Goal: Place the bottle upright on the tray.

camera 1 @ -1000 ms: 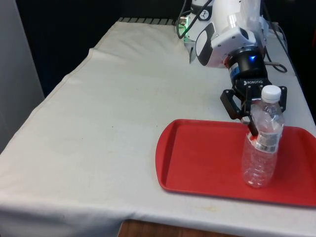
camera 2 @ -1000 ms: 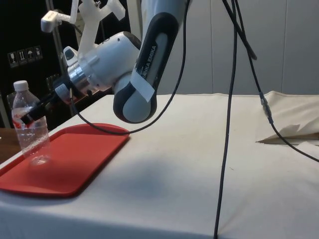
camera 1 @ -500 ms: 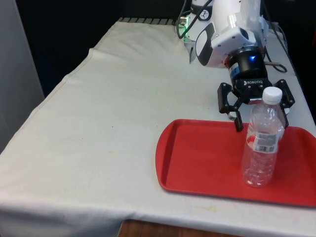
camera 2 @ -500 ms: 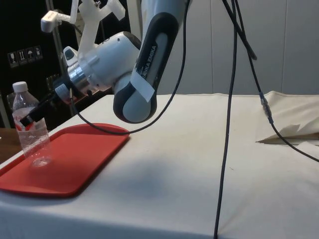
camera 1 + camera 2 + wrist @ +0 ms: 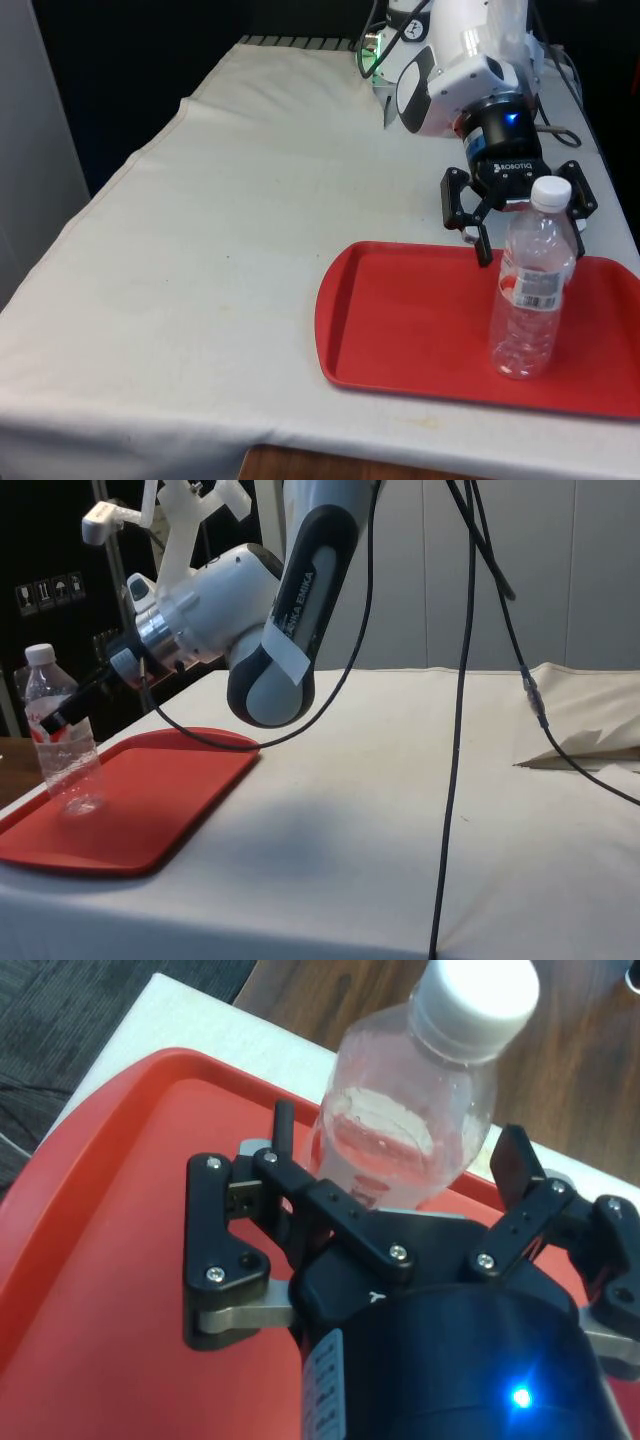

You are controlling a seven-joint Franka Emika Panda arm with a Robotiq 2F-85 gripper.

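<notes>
Claw point(image 5: 527, 246) newly spread off upright bottle point(image 5: 532, 285) — red tray point(image 5: 400, 320), white cloth point(image 5: 220, 250), black curtains point(image 5: 150, 60)

"ROBOTIQ" – black two-finger gripper point(image 5: 517, 222) | "FRANKA EMIKA" – white arm link point(image 5: 292, 590) | clear plastic bottle point(image 5: 533, 282) label – unreadable

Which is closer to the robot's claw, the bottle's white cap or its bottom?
The white cap of the clear plastic bottle. The open black gripper flanks the bottle's upper part; its bottom rests lower, on the red tray.
</notes>
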